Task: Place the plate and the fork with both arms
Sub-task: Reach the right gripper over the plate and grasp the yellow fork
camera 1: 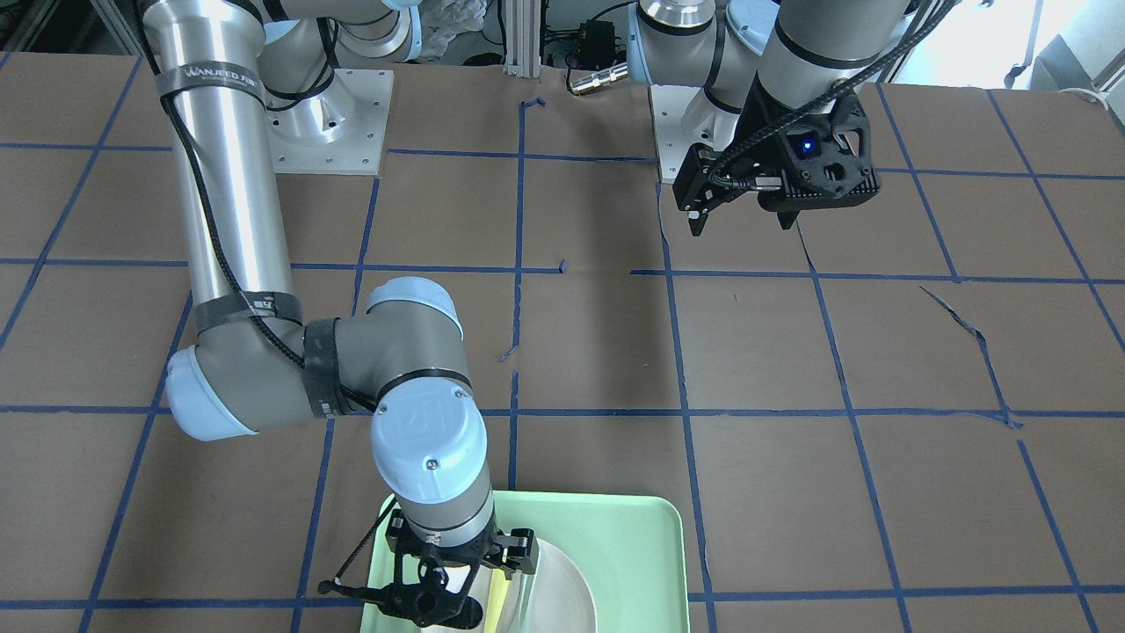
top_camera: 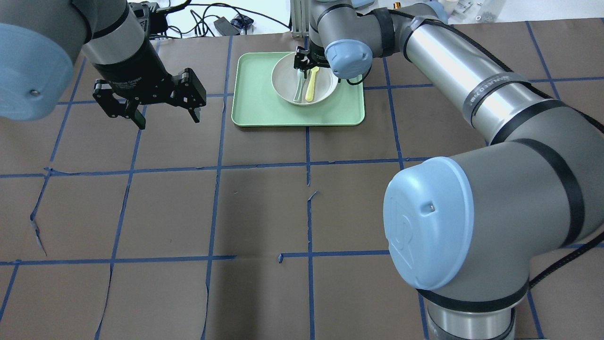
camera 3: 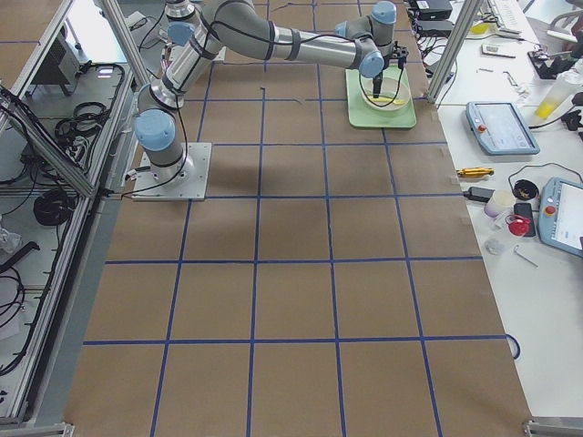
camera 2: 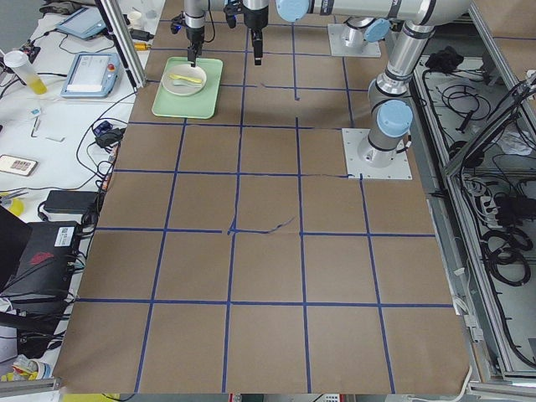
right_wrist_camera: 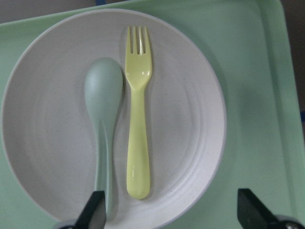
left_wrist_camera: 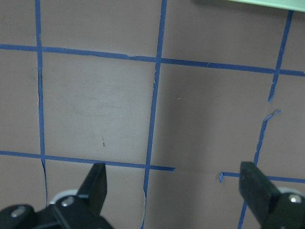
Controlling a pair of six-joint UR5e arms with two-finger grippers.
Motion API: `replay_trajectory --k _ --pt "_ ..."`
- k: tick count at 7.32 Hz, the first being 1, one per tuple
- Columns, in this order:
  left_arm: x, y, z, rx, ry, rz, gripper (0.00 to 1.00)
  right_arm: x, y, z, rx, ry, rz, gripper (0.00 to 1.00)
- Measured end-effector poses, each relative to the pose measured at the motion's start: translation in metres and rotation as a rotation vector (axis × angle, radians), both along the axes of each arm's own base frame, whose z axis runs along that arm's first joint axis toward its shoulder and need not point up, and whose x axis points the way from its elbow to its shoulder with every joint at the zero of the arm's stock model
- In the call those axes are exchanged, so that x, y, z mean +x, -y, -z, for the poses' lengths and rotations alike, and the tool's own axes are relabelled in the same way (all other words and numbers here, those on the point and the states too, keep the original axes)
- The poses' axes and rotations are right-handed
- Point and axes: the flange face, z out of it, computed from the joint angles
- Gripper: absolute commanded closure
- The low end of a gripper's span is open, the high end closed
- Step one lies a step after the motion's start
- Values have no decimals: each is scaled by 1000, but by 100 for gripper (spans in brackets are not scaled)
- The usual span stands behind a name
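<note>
The white plate sits in the mint-green tray at the table's far middle. The yellow fork lies inside the plate next to a grey-green spoon. In the right wrist view the fork lies right of the spoon on the plate. My right gripper hangs open above the plate, holding nothing; its fingers straddle the handle ends. My left gripper is open and empty above bare table, left of the tray.
The table is brown paper with a blue tape grid. The tray's rim surrounds the plate. My right arm's elbow looms large in the overhead view. The left wrist view shows only table under the gripper.
</note>
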Motion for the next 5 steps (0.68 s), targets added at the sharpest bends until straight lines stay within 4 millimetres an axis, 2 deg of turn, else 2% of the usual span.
replay_trajectory --k 1,3,5 --pt "0 0 0 0 1 0 0 10 1 17 10 0 6 8" --pt "0 -1 -1 -1 1 0 0 17 6 34 20 1 24 15" --pt "0 -1 -1 -2 1 0 0 18 9 35 14 -7 -39 18"
